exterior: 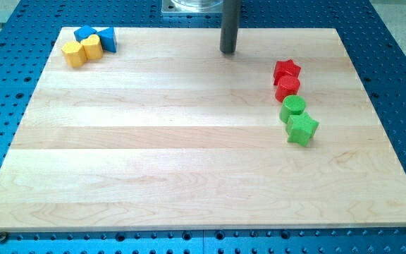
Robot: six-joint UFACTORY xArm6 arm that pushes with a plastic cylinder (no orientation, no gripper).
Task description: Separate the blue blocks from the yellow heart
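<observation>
Two blue blocks sit at the board's top left corner: one flat blue block (84, 33) and a blue triangle-like block (108, 38) to its right. Two yellow blocks touch them from below: a yellow block (73, 53) at the left and a yellow heart-like block (91, 47) next to it; which one is the heart is hard to tell. My tip (228, 51) rests on the board near the top middle, far to the right of this cluster and touching no block.
A red star (287, 70) and a red block (287, 87) stand at the right, with a green cylinder (293, 108) and a green star (302, 128) just below them. The wooden board (189, 162) lies on a blue perforated table.
</observation>
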